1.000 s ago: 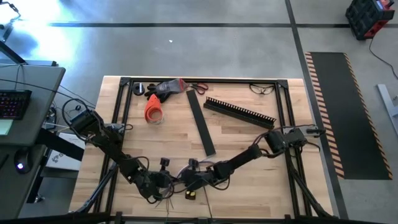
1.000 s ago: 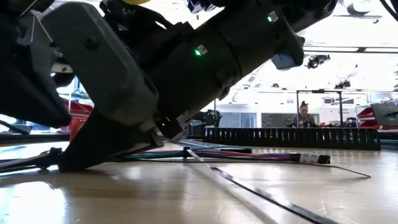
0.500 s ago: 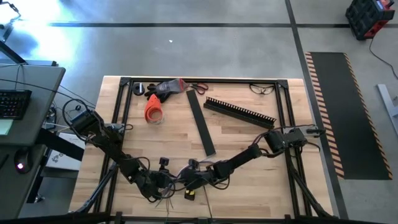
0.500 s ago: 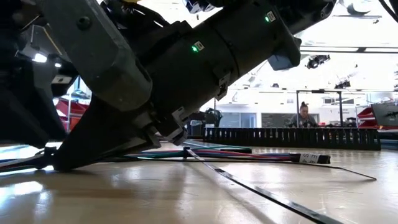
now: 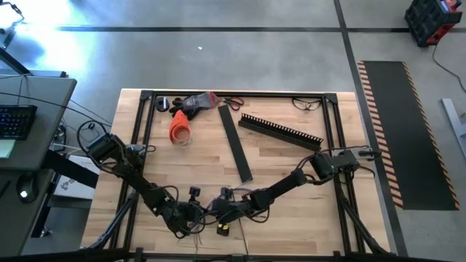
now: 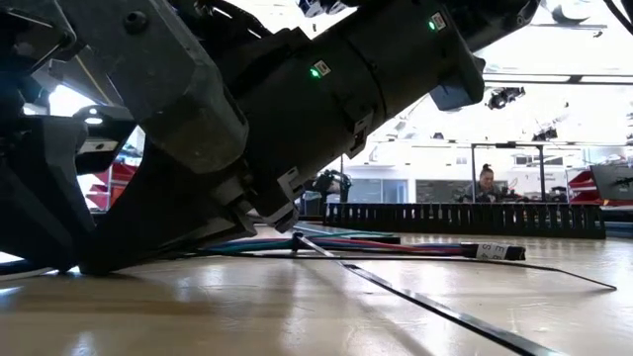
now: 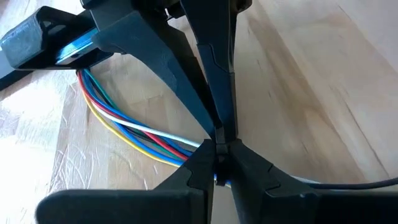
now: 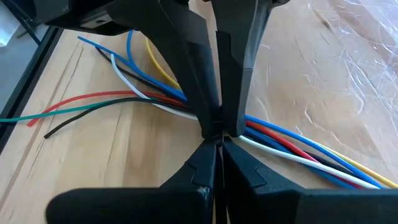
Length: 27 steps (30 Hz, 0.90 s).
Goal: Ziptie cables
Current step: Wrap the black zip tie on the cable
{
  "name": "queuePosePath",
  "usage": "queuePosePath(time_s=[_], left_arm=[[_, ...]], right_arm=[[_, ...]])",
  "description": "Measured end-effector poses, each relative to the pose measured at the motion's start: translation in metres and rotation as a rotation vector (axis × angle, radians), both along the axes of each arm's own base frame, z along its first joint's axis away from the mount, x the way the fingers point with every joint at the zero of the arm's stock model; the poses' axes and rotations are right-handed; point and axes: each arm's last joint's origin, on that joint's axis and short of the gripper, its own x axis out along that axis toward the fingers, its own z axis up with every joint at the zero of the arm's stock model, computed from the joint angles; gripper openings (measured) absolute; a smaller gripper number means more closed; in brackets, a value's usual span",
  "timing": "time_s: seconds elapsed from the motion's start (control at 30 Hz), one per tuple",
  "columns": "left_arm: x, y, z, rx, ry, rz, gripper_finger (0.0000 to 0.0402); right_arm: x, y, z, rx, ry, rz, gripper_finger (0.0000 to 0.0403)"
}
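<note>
The cables (image 7: 124, 121), a bunch of blue, red, white, yellow and green wires, lie on the wooden table near its near edge. Their splayed free ends (image 8: 74, 112) point toward the table's near edge. Both grippers meet nose to nose at one spot on the bunch. My left gripper (image 7: 217, 163) comes from the left (image 5: 195, 218) and is shut on the bunch. My right gripper (image 8: 217, 144) comes from the right (image 5: 220, 213) and is shut. A thin black zip tie (image 6: 415, 307) runs from that spot out across the table. My left gripper pinches the cable bunch at its middle (image 7: 200, 149) between its two fingers, with a blue wire showing in the narrow gap. The fingers slant down from the table's left and lie across the bunch, which rests on the table. My right gripper's shut fingertips meet at the bunch, where the zip tie's end (image 6: 300, 239) starts. They slant down from the right. The fingers hide the contact itself. The tie's tail lies flat on the table.
A flat black strip (image 5: 237, 145) and a comb-toothed black channel (image 5: 280, 129) lie mid-table. An orange and grey tool (image 5: 182, 120) and scissors (image 5: 231, 102) sit at the far edge. A small yellow piece (image 5: 222, 228) lies beside the grippers. A person (image 6: 483, 183) stands in the room beyond.
My left hand has tipped and sunk slightly at the bunch. A thin black strand's free end has slid a little farther out across the table. The cables and my right gripper have stayed where they were.
</note>
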Motion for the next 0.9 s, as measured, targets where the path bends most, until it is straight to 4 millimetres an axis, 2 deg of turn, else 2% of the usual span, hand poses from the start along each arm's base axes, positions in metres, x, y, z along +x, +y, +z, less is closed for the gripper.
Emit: queuePosePath(time_s=[0.23, 0.33, 0.47, 0.57, 0.7, 0.9], left_arm=[[-0.001, -0.001, 0.0, -0.001, 0.002, -0.005, 0.0004], [-0.001, -0.001, 0.0, -0.01, 0.005, -0.006, 0.0003], [-0.001, -0.001, 0.0, -0.011, 0.004, -0.003, 0.0002], [-0.001, -0.001, 0.0, -0.014, 0.004, -0.005, 0.0002], [-0.001, -0.001, 0.0, -0.014, 0.004, -0.004, 0.0002], [-0.001, -0.001, 0.0, -0.014, 0.005, -0.004, 0.0001]], right_arm=[[0.0, 0.001, 0.0, -0.049, -0.008, 0.033, 0.0007], [-0.002, 0.005, 0.001, -0.116, -0.025, 0.087, 0.0035], [-0.003, 0.011, 0.004, -0.219, -0.04, 0.103, 0.0093], [-0.005, 0.017, 0.005, -0.285, -0.041, 0.092, 0.0119], [-0.006, 0.015, 0.003, -0.325, -0.035, 0.048, 0.0118], [-0.007, 0.016, 0.002, -0.341, -0.023, 0.041, 0.0072]])
